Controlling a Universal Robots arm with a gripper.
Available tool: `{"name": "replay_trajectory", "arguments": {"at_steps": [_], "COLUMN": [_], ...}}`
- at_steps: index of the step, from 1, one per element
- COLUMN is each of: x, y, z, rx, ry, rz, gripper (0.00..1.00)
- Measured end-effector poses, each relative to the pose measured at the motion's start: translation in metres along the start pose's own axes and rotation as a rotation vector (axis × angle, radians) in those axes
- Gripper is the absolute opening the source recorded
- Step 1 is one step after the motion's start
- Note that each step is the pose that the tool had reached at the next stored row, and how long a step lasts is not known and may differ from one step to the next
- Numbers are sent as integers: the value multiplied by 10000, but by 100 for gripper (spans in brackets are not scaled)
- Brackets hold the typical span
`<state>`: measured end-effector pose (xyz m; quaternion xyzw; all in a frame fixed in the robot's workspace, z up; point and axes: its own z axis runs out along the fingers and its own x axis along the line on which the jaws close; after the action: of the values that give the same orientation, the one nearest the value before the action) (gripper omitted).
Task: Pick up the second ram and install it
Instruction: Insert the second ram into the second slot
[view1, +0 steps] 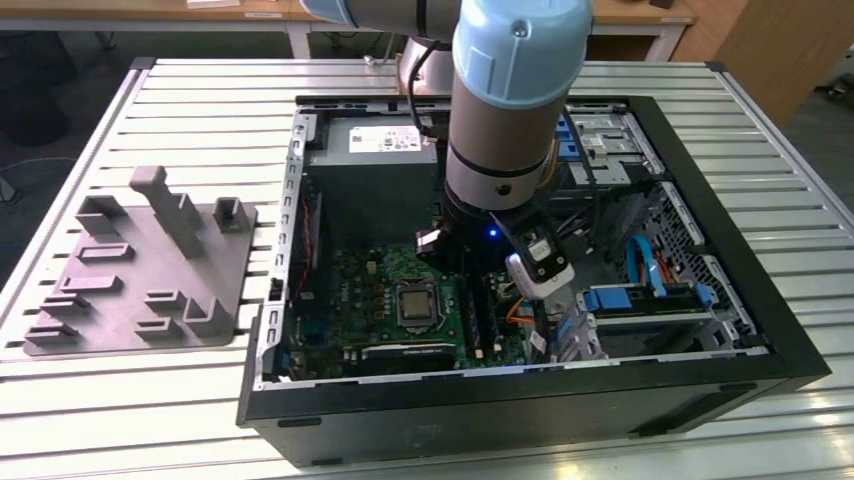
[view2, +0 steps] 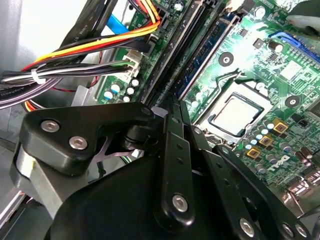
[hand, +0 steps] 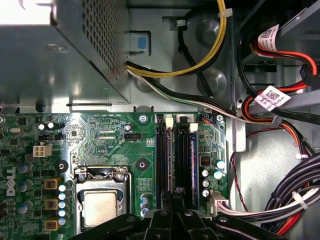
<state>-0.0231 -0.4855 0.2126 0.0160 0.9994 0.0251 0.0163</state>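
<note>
The gripper (view2: 172, 112) fills the lower part of the second wrist view, its black linkages and silver screws close to the lens, and its fingers (view2: 174, 150) come together over the long black memory slots (view2: 170, 65) of the green motherboard (view2: 280, 75). A dark blue memory stick (view2: 210, 50) sits in one slot, running away from the fingertips. Beside the slots lies the processor socket (view2: 237, 115) (its metal lid bright and square). A bundle of orange, yellow, red and black cables (view2: 85, 47) crosses above the gripper, ending at a white connector (view2: 131, 61).
</note>
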Motion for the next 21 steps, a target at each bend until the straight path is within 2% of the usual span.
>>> {"name": "replay_trajectory", "arguments": {"at_steps": [21], "x": [1], "y": [-1], "z": [21], "rx": [-6], "ry": [-2], "rz": [0], "gripper": [12]}}
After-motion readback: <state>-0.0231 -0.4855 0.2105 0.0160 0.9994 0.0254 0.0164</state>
